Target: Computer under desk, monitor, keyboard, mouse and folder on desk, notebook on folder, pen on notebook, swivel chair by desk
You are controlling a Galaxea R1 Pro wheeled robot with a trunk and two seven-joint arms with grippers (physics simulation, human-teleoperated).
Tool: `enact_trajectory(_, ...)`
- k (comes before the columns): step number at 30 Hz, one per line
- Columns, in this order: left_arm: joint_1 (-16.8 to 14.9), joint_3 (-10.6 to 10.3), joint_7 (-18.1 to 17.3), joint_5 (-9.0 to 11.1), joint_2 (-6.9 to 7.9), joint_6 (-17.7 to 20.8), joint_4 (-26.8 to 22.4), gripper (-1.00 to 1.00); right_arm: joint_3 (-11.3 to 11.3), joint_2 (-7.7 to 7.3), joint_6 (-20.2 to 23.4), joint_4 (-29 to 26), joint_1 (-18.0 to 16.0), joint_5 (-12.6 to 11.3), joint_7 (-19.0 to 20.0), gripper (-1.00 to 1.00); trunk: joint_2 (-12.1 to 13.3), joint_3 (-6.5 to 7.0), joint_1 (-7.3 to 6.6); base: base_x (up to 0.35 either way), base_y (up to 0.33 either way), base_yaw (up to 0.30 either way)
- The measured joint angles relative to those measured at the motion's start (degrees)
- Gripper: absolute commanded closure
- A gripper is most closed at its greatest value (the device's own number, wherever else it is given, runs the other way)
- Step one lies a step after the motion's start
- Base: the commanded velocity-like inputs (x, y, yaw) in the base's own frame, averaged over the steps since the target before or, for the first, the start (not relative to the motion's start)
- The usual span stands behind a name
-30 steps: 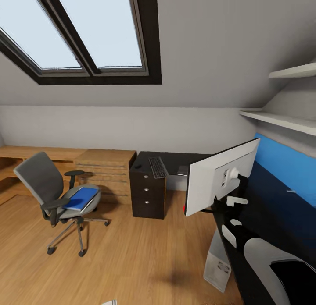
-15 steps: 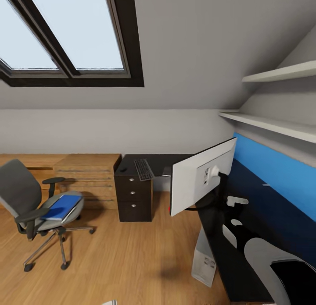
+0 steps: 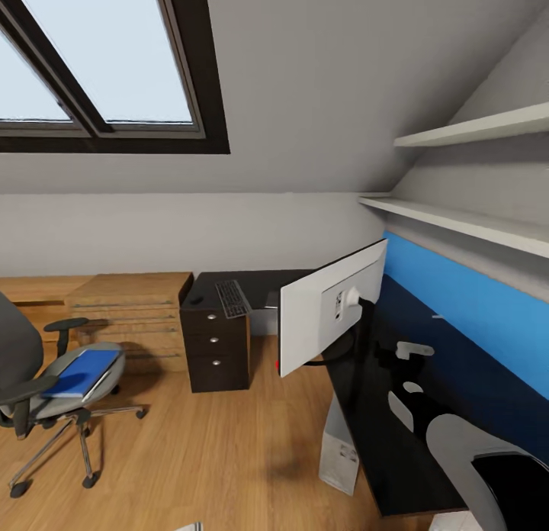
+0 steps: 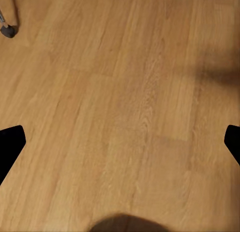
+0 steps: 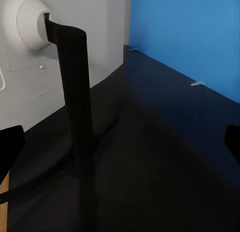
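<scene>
Monitor (image 3: 329,310) stands on the black table (image 3: 396,409), silver back showing, its stand (image 5: 75,97) close in front of the right gripper (image 5: 120,147), jaws wide apart, empty. Keyboard (image 3: 232,297) lies on the table's drawer end, left of the monitor. Blue folder (image 3: 81,372) on swivel chair (image 3: 46,378) seat, well left of the monitor. Left gripper (image 4: 120,147) jaws spread over wood floor (image 4: 120,92).
</scene>
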Motion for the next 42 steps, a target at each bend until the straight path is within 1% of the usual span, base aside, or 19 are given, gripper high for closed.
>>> enact_trajectory(12, 0.0, 0.2, 0.1, 0.2, -0.01, 0.0, -0.6, -1.0, 0.0, 0.1, 0.4, -0.1, 0.0, -0.1, -0.1, -1.0, 0.0, 0.01, 0.0, 0.0, 0.0, -0.006)
enact_trajectory(15, 0.0, 0.6, 0.2, 0.5, -0.02, 0.2, -2.5, -1.0, 0.0, -0.03, 0.0, 0.0, 0.0, 0.0, 0.0, -1.0, -1.2, -0.52, 0.65, 0.0, 0.0, 0.0)
enact_trajectory(17, 0.0, 0.6, 0.2, 0.5, -0.02, 0.2, -2.5, -1.0, 0.0, -0.04, 0.0, 0.1, 0.0, 0.0, 0.0, -1.0, -2.0, -0.88, 1.09, 0.0, 0.0, 0.0)
enact_trajectory(18, 0.0, 0.4, 0.3, 0.5, -0.1, 0.1, -2.6, -1.0, 0.1, -0.14, 0.0, 1.7, 0.1, 0.1, 0.0, -1.0, -2.4, -1.07, 1.31, 0.0, 0.0, 0.0)
enact_trajectory(19, 0.0, 0.4, 0.3, 0.5, -0.1, 0.1, -2.6, -1.0, 0.1, -0.16, 0.0, 1.9, 0.1, 0.1, 0.0, -1.0, -2.8, -1.24, 1.53, 0.0, 0.0, 0.0)
enact_trajectory(35, 0.0, 0.3, 0.3, 0.2, -0.11, 0.0, -2.6, -1.0, 0.3, -0.25, 0.6, 3.3, 0.1, 0.5, 0.5, -1.0, -9.2, -4.12, 5.05, 0.0, 0.0, 0.0)
enact_trajectory(37, 0.0, 0.2, 0.3, 0.2, -0.11, 0.1, -2.6, -1.0, 0.3, -0.28, 0.6, 3.9, 0.1, 0.7, 2.0, -1.0, -10.0, -4.48, 5.49, 0.0, 0.0, 0.0)
enact_trajectory(39, 0.0, 0.2, 0.3, 0.2, -0.11, 0.1, -2.6, -1.0, 0.3, -0.54, 0.6, 4.2, 0.1, 0.6, 5.0, -1.0, -10.8, -4.84, 5.93, 0.0, 0.0, 0.0)
enact_trajectory(42, 0.0, 0.2, 0.3, 0.2, -0.11, 0.1, -2.6, -1.0, 0.3, -0.94, 0.7, 4.5, 0.1, 0.6, 7.4, -1.0, -12.0, -5.38, 6.59, 0.0, 0.0, 0.0)
